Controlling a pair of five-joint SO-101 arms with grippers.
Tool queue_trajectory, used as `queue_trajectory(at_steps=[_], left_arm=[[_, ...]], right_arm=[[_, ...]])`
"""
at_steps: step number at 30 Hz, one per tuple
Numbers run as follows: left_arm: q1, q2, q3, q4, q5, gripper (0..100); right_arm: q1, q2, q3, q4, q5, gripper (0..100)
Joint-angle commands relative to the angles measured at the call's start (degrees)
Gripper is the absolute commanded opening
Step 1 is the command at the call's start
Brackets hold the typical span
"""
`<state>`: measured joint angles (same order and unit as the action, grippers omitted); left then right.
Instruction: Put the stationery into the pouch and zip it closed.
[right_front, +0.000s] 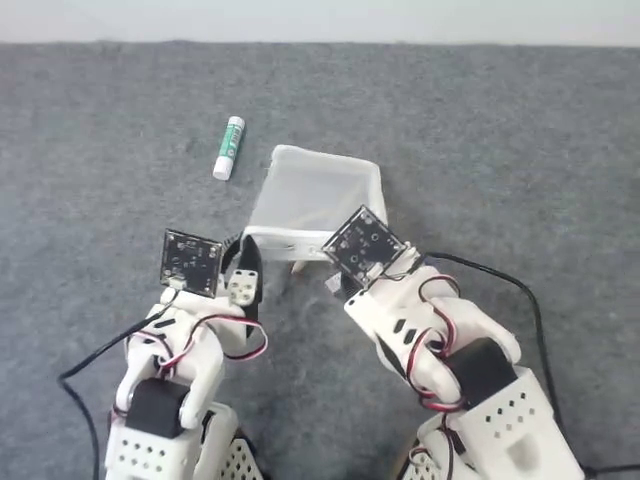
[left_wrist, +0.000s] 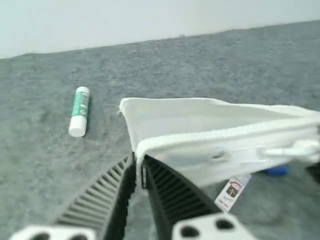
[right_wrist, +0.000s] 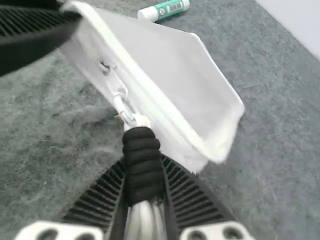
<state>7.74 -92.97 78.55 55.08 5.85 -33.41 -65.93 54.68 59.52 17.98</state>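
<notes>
The white translucent pouch (right_front: 318, 198) lies at the table's middle, with its zipper edge toward the arms. A green-and-white glue stick (right_front: 229, 147) lies on the carpet beyond the pouch's far left corner, apart from it; it is the glue stick (left_wrist: 79, 111) of the left wrist view. My left gripper (left_wrist: 139, 164) is shut on the pouch's near left corner (left_wrist: 145, 147). My right gripper (right_wrist: 143, 159) is shut on the black-wrapped cord of the zipper pull (right_wrist: 120, 104). The pouch's inside is in view.
Grey carpet (right_front: 500, 150) covers the table, with open room to the right and at the back. A small printed eraser lies on the carpet by the pouch's zipper edge, and something small and blue (left_wrist: 275, 171) shows beside it. A black cable (right_front: 530, 300) runs by the right arm.
</notes>
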Motion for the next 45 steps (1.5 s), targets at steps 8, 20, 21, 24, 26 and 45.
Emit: queue_trajectory(at_steps=[8,20,21,24,26,45], left_arm=[[-3.1,-0.8,-3.9,5.1,-0.5,1],[-8.9,-0.8,-3.9,5.2,-0.5,1],[-9.1,-0.8,-3.9,5.2,-0.5,1],[-9.3,-0.8,-4.2,5.3,-0.4,1],[-9.3,-0.8,-4.4,5.4,-0.4,1],[-9.0,-0.4,-4.4,6.0,4.2,18]], right_arm=[[6.5,-2.0,-1.1,0.5,-0.5,0.7],[12.5,-2.0,-2.0,0.7,-0.9,0.7],[12.9,-2.0,-2.1,0.7,-1.5,0.7],[13.8,-2.0,-2.1,0.6,-2.0,0.7],[13.9,-2.0,-2.1,0.5,-2.2,0.7],[13.5,-2.1,-2.1,0.4,-2.3,0.7]])
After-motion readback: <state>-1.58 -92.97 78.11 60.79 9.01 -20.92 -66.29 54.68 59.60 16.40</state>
